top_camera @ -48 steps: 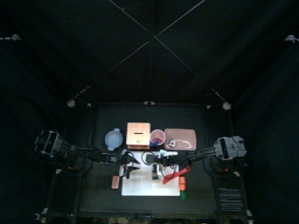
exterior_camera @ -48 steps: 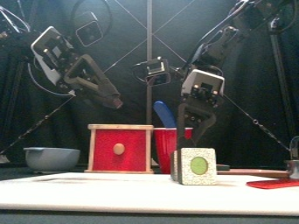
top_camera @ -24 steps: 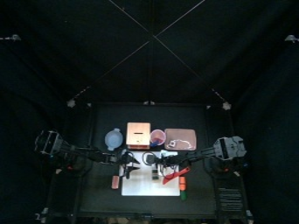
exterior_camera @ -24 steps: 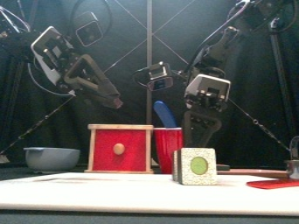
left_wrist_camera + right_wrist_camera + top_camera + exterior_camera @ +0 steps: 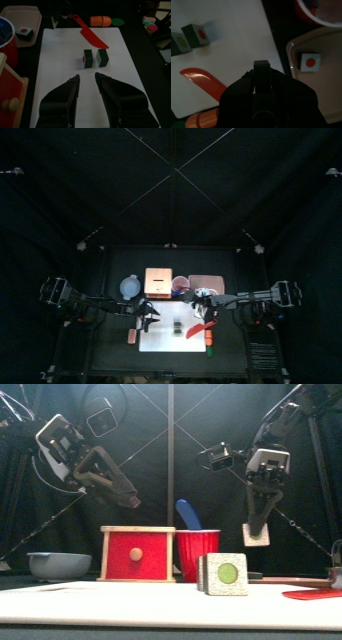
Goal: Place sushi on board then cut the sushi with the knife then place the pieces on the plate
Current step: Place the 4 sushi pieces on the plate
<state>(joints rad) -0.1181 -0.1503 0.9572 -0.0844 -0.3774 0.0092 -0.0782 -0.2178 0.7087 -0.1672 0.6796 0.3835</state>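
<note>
Two dark green sushi pieces (image 5: pixel 95 57) stand side by side on the white board (image 5: pixel 73 105), seen up close as one block (image 5: pixel 225 574) in the front view. My right gripper (image 5: pixel 257 529) hangs high to their right, shut on another sushi piece (image 5: pixel 254 535). Below it the right wrist view shows the pink plate (image 5: pixel 321 82) holding one piece (image 5: pixel 310 61). The red knife (image 5: pixel 89 36) lies at the board's right end. My left gripper (image 5: pixel 87 80) is open above the board's left end, holding nothing.
A wooden box with a red drawer front (image 5: pixel 138 554), a red cup (image 5: pixel 198 549) holding a blue knife (image 5: pixel 189 512), and a blue-grey bowl (image 5: pixel 59 564) stand behind the board. An orange toy food (image 5: pixel 101 20) lies to the front right of the knife.
My right gripper has risen from beside the sushi and swung right toward the plate, carrying a piece. The left arm has stayed put.
</note>
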